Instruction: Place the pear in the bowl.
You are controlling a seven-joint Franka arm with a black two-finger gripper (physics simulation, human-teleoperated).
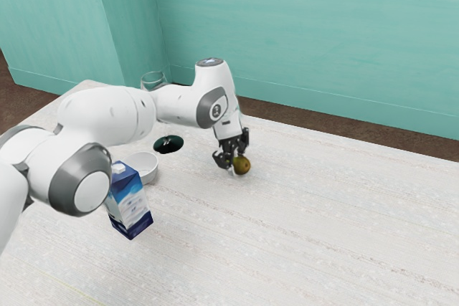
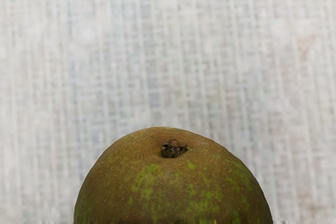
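The jaws stand well apart at the pear (image 1: 243, 166).

A brown-green pear (image 1: 243, 165) lies apart from a white bowl (image 1: 150, 170).

pear (image 2: 173, 187) cut by wrist view's lower edge | bowl (image 1: 150, 168) partly behind carton (image 1: 130, 204) | glass (image 1: 153, 79) partly behind arm (image 1: 178, 104)

In the exterior view, a blue-green wall (image 1: 308, 34) stands at one o'clock. More wall (image 1: 57, 19) pokes out at ten o'clock. Brown floor (image 1: 430, 147) is at three o'clock. The streaky white table (image 1: 323, 241) is at five o'clock.
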